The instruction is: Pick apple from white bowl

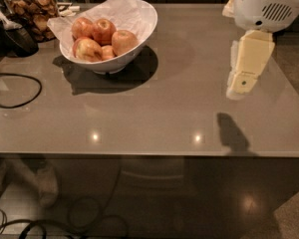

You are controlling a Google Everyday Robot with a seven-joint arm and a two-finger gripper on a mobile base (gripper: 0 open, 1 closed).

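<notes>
The white bowl (142,26), lined with crinkled white paper, stands at the far left of the grey table and holds several apples. The even peach-orange apple (123,41) lies at the bowl's right side. A redder apple (103,30) lies behind it, and one with a pale yellow patch (87,49) is at the front left. My gripper (238,87), cream-coloured, hangs from the white arm housing (266,6) over the table's right part. It is well to the right of the bowl, above the surface, and holds nothing.
A glass jar of brown snacks (32,9) and a dark object (17,39) stand at the far left behind the bowl. A black cable (20,91) loops on the table's left. The table's front edge (149,154) runs across the view; cables lie on the floor below.
</notes>
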